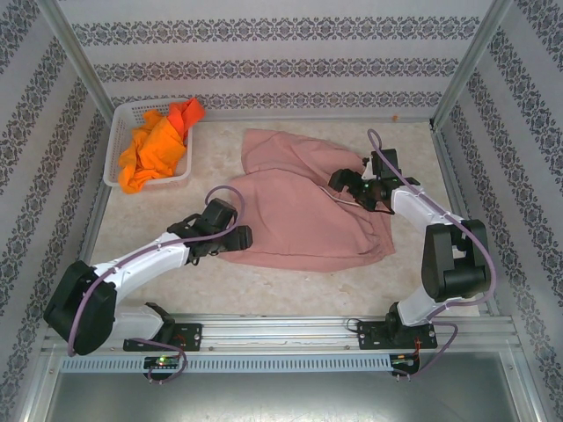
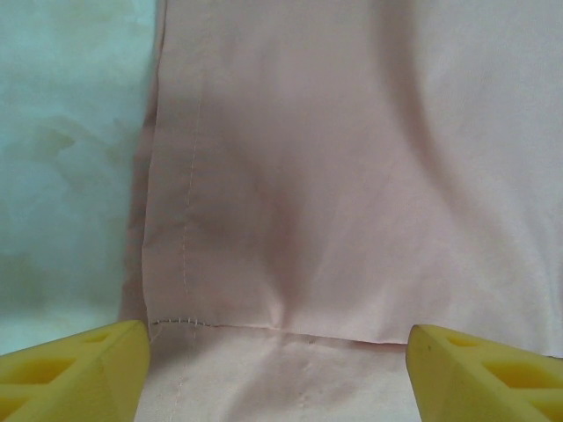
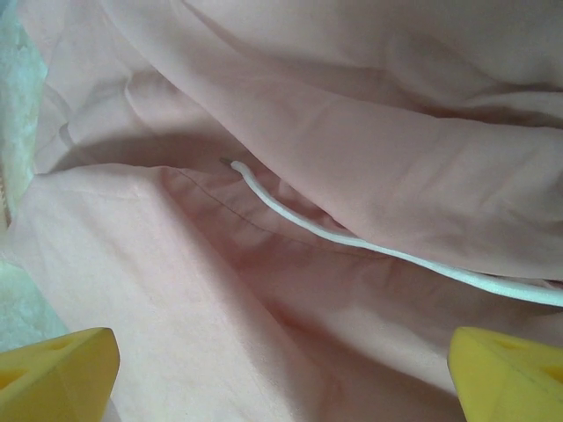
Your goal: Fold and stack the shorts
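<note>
On the pale table [image 1: 264, 294], the pink shorts [image 1: 299, 207] are lying spread at its middle, long axis running left to right, while the left gripper [image 1: 230, 236] is hanging open-jawed over their left hem and the right gripper [image 1: 349, 185] is hanging open-jawed over the drawstring [image 3: 352, 239] end.

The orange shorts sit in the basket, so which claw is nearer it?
Left. The left claw is at the pink shorts' left edge, down and right of the basket; the right claw is over the shorts' right part, farther off.
</note>
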